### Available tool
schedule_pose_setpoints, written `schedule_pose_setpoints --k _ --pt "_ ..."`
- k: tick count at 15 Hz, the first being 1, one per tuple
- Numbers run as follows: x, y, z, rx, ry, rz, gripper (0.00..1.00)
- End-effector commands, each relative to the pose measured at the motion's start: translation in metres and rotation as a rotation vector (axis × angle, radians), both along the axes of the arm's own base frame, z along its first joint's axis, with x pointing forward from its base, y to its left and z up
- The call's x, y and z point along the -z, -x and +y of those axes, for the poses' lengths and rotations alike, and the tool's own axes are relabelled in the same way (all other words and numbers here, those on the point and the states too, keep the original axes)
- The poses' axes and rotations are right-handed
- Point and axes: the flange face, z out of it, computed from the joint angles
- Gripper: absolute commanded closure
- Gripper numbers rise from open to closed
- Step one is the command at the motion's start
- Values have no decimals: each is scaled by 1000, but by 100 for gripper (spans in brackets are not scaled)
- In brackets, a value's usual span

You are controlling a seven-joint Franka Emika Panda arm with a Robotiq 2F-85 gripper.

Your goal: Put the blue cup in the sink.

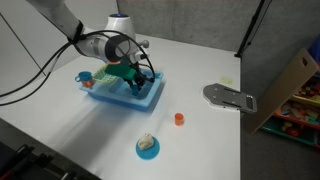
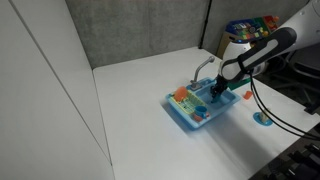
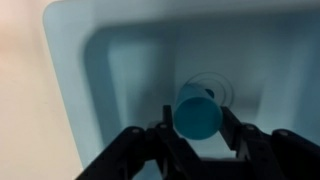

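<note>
In the wrist view the blue cup (image 3: 198,110), a small plain cylinder, sits between my gripper's (image 3: 198,128) two black fingers, which are opening. It is over the basin of the light-blue sink (image 3: 120,70), above the round drain. In both exterior views my gripper (image 1: 135,78) (image 2: 218,90) reaches down into the sink (image 1: 105,96) (image 2: 185,117); there the cup can be seen just below the fingers. The grey faucet (image 2: 203,68) stands at the sink's back edge.
Blue and orange dishes (image 2: 183,95) sit in the sink's side rack. A small orange cup (image 1: 179,119) and a blue plate with pale food (image 1: 147,147) stand on the white table. A grey flat object (image 1: 230,97) and a cardboard box (image 1: 290,80) are at the table's far side.
</note>
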Motion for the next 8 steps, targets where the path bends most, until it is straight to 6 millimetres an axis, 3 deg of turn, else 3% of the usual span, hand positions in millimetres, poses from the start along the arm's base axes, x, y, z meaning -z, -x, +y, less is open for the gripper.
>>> schedule_pose_setpoints --k 1,3,8 --pt "-2 -7 -5 -9 -1 -5 17" --pt "-3 -7 -5 -10 -2 -7 1" --pt "-10 -6 -4 -10 -5 -10 0"
